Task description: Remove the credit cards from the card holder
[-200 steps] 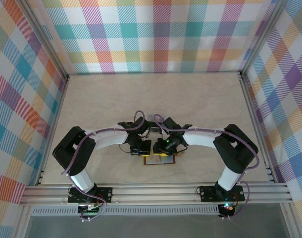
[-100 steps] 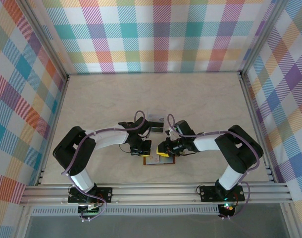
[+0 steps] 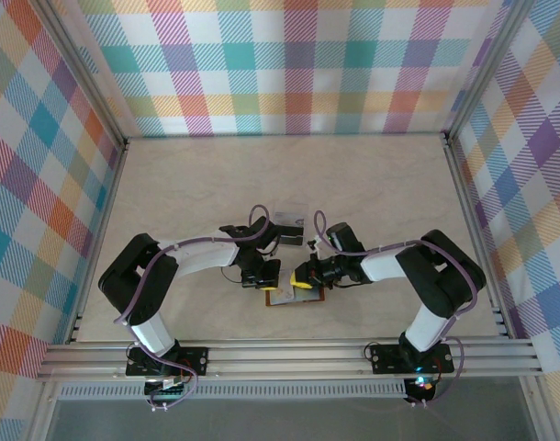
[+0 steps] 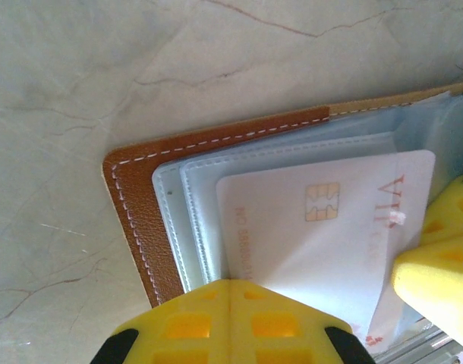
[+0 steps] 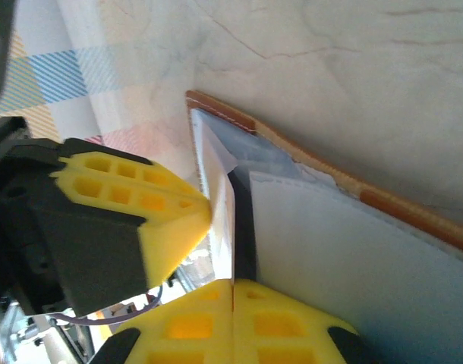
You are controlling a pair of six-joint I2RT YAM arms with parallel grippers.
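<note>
The brown card holder (image 4: 133,220) is laid open on the desk (image 3: 372,193), close to its near edge. It is pressed down by the left gripper (image 4: 230,297), jaws clenched. A white credit card (image 4: 322,243), partly drawn from its pocket (image 4: 193,199), is grasped by the right gripper (image 5: 233,294), whose jaws, parted a second ago, are now closed.
</note>
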